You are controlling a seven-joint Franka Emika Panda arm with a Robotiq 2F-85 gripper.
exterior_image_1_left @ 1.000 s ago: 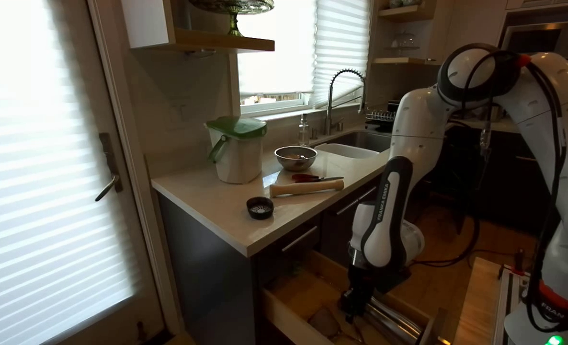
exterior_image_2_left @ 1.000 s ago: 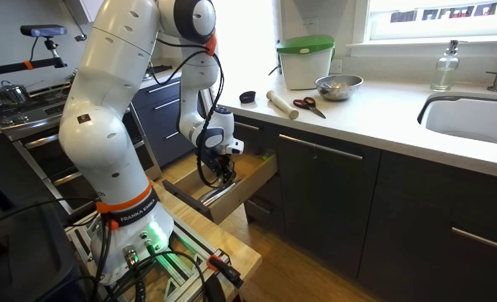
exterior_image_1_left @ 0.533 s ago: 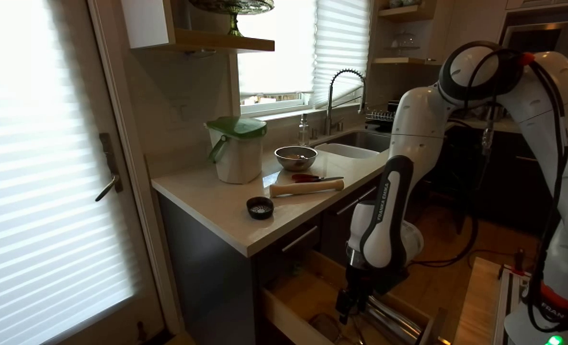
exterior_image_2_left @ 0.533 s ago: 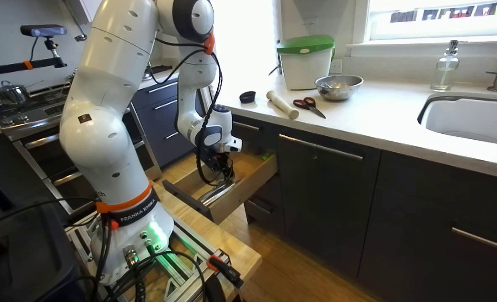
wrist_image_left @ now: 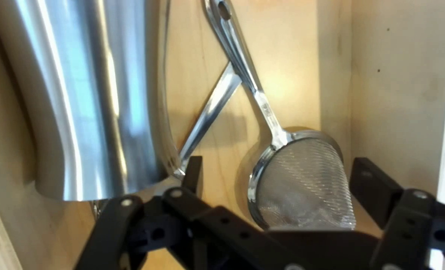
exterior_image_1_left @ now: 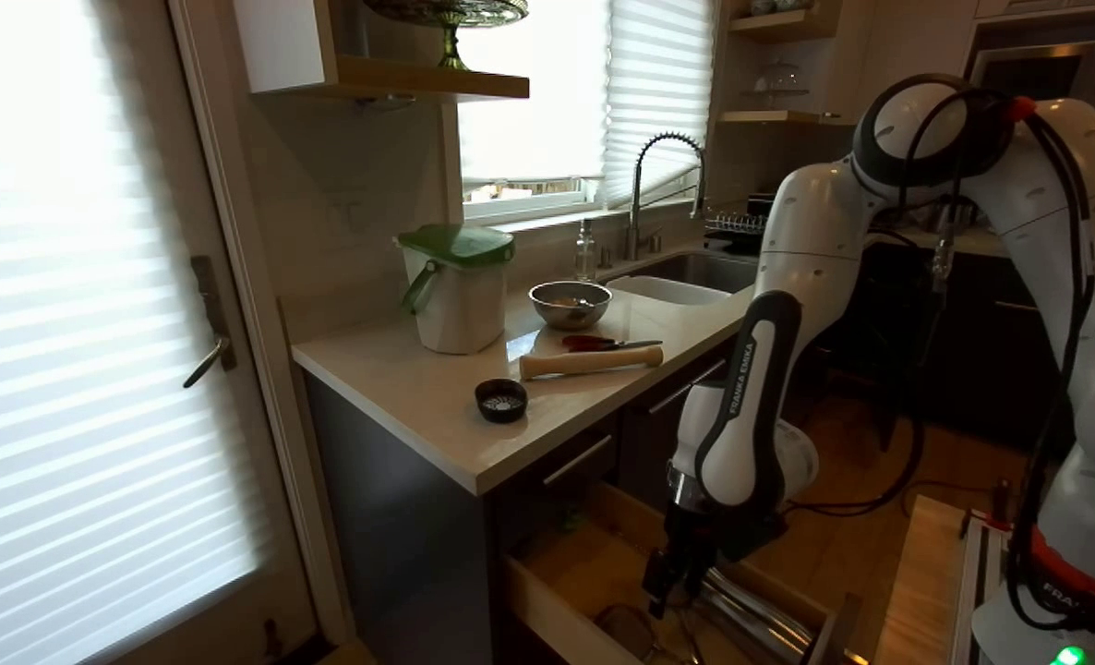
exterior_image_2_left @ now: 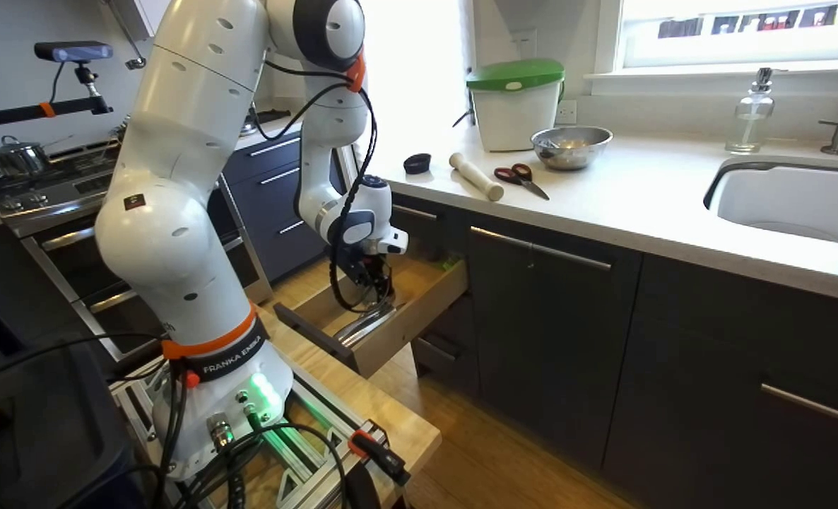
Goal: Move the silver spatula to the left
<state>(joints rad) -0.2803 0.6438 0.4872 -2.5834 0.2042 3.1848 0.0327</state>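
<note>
My gripper [wrist_image_left: 282, 183] is open inside the drawer, one finger on each side of a mesh strainer [wrist_image_left: 301, 180], without visible grip. The strainer's long silver handle runs up and left. A flat silver handle [wrist_image_left: 213, 108] lies under it and runs down-left below a large curved shiny metal piece [wrist_image_left: 102, 97]; its far end is partly hidden beside my left finger [wrist_image_left: 193, 174]. I cannot tell whether this is the spatula. In both exterior views the gripper [exterior_image_1_left: 677, 586] [exterior_image_2_left: 379, 288] is low in the drawer, with the shiny metal pieces [exterior_image_1_left: 760, 614] [exterior_image_2_left: 364, 327] beside it.
The open wooden drawer has side walls [wrist_image_left: 399, 97] [exterior_image_2_left: 419, 314] close round the gripper. The counter [exterior_image_1_left: 437, 406] overhangs its back. On it are a rolling pin [exterior_image_2_left: 475, 176], scissors [exterior_image_2_left: 521, 177], a metal bowl [exterior_image_2_left: 572, 147], a black cup [exterior_image_2_left: 417, 164] and a green-lidded bin [exterior_image_2_left: 516, 106].
My gripper has shifted slightly up in an exterior view, and its fingers look further apart than a second ago. The shiny metal pieces look unmoved.
</note>
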